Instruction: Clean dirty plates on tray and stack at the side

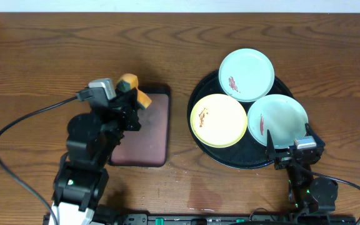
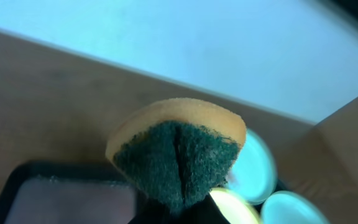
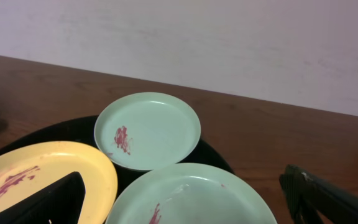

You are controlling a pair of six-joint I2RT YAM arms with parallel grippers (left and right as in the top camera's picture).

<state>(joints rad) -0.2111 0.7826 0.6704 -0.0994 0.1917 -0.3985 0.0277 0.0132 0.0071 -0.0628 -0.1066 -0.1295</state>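
We count two mint plates (image 1: 247, 74) (image 1: 280, 119), one yellow plate (image 1: 219, 120), one black tray (image 1: 242, 159); left gripper (image 1: 128, 103) clamps one sponge (image 1: 132, 84), right gripper (image 1: 289, 142) gapes.

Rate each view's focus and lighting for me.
Overhead: sharp and evenly lit, with the smears on all three plates readable. Left wrist: the sponge fills the close foreground, everything behind it is soft, the plates are mere blurred discs, and there is a strong blue cast. Right wrist: crisp on the far mint plate; the right jaws are dark shapes at the bottom corners.
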